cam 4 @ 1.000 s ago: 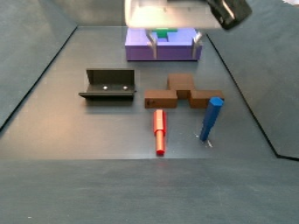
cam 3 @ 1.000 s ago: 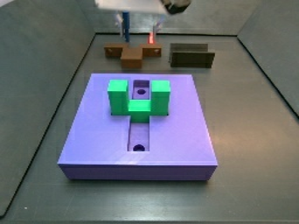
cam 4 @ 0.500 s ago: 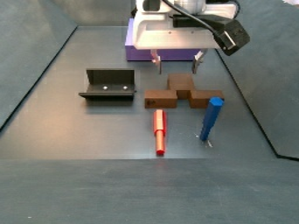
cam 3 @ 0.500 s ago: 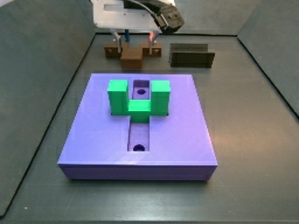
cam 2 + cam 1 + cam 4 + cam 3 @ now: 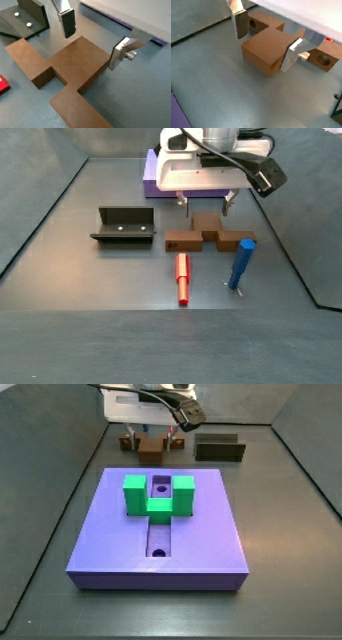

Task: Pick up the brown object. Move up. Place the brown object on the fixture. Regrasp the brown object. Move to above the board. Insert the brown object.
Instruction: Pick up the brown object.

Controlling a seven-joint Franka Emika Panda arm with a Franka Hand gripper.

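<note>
Our 2 flat silver fingers (image 5: 238, 24) with dark pads stand spread apart, with nothing pinched between them, and the gripper (image 5: 90, 41) hangs low over the short middle stem of the small orange-brown T-shaped brown object (image 5: 70, 67), 1 finger on each flank of it. In both wrist views we see a gap between each pad and the brown faces, so we judge there is no contact yet. Compared with half a second ago, the gripper (image 5: 202, 198) has come down in both side views: its fingertips, then hovering above the piece, now sit level with the top of the brown object (image 5: 206, 233), and 1 second ago the hand was higher again. We read this as the end of the approach for the 1st step, picking up the piece; what remains is a little more descent and the closing of the jaws. The brown object lies flat on the grey floor (image 5: 80, 268), just beside the blue cylinder (image 5: 241, 264) and the red rod (image 5: 183, 280). The dark olive-brown rectangular fixture (image 5: 123, 226) with raised walls stands apart from it, free for the later placing. Beyond the gripper (image 5: 151, 432) lies the large lavender-purple square board (image 5: 163, 534) with its central slot and the green U-shaped block (image 5: 159, 495) on top, well apart from the piece.
</note>
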